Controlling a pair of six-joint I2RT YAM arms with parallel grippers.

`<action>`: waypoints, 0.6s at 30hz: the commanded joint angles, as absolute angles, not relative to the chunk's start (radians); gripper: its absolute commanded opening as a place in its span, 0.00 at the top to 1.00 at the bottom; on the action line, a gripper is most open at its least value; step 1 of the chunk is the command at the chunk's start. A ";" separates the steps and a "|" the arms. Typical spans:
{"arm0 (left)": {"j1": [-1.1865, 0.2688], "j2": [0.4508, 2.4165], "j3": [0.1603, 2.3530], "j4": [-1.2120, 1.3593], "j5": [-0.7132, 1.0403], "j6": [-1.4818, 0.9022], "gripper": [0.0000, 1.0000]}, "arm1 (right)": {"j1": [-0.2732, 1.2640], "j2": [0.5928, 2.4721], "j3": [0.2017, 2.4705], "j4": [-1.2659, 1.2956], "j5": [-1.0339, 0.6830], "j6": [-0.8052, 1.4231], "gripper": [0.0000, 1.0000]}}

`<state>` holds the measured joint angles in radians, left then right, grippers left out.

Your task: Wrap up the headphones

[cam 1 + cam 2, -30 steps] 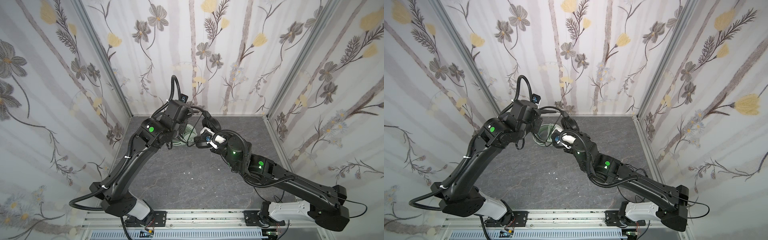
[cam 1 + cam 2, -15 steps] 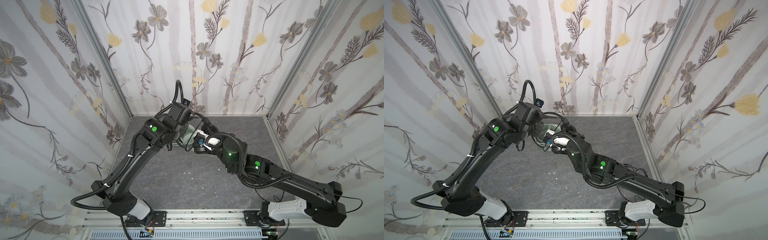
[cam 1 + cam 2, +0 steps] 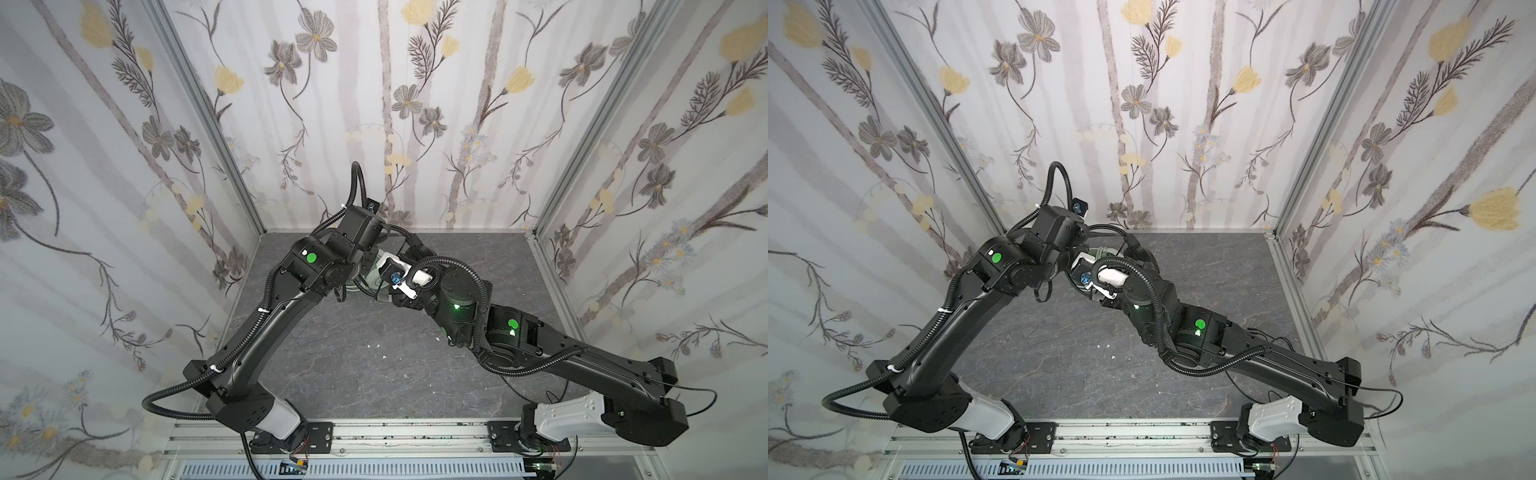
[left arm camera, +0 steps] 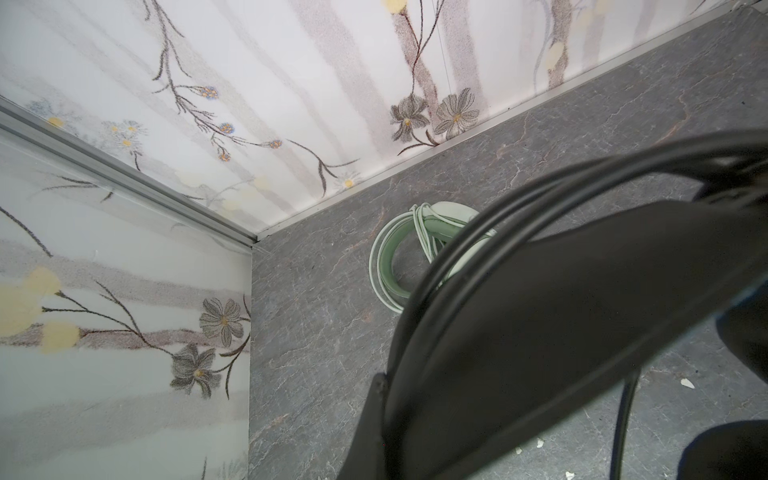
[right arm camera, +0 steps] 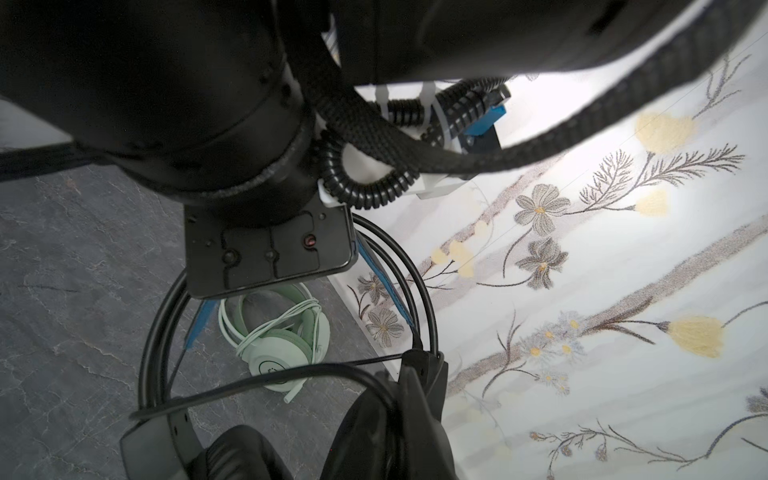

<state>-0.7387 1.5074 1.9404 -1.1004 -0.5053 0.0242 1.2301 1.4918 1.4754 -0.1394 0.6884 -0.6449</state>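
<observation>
The black headphones (image 5: 419,299) hang in the air near the back wall, their blue inner band showing. My left gripper (image 4: 386,415) is shut on their wide headband (image 4: 561,316). Their thin black cable (image 5: 266,378) loops across in front of a black ear cup (image 5: 237,453) and runs into my right gripper (image 5: 409,399), which is shut on it. The mint green headphones (image 5: 278,353) lie on the grey floor beneath, their whitish cable wound around them; they also show in the left wrist view (image 4: 390,266). In both top views the two wrists meet over them (image 3: 370,279) (image 3: 1100,252).
The floral back wall (image 3: 415,166) and the back left corner post (image 4: 124,178) stand close behind both grippers. Small white crumbs (image 3: 374,345) dot the grey marbled floor (image 3: 353,374) nearer the front rail.
My right arm has swung left toward the left gripper and its jaws have closed the last bit onto the cable. The left wrist has sunk slightly with the black headphones.
</observation>
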 commanded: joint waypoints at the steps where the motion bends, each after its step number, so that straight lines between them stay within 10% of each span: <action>1: -0.730 1.489 1.926 -1.058 -0.503 0.022 1.00 | 1.225 1.505 1.484 -0.131 0.749 -0.631 0.91; 18: -0.708 1.439 1.888 -1.060 -0.380 0.120 1.00 | 1.140 1.451 1.407 -0.141 0.833 -0.898 0.88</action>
<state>-0.7097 1.4494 1.8885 -1.0836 -0.4465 0.0803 1.1473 1.4460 1.4097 -0.1810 0.7948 -0.8188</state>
